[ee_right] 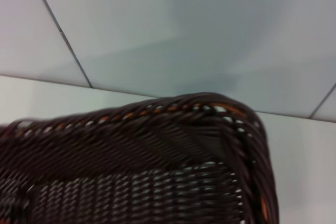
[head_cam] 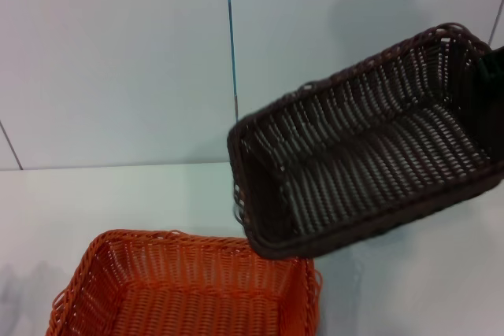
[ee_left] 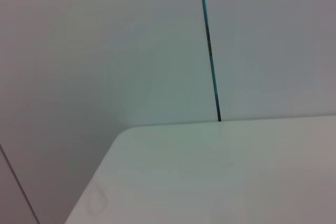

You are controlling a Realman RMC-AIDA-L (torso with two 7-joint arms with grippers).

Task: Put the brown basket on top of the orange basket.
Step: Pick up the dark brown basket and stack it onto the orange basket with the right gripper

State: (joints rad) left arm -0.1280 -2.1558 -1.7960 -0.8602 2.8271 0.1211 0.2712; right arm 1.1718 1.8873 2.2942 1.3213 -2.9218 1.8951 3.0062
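Brown basket (head_cam: 370, 147) hangs tilted in the air on the right, its low left end over the far right corner of the orange basket (head_cam: 189, 289), which sits on the table (head_cam: 94, 202) before the wall (head_cam: 110, 53).

Barely any of me is showing right now. Over at the head view's right edge there's a dark, near-black sliver of my right gripper (head_cam: 496, 64) with a faint green tinge. No cables, screws or markings can be made out on it.
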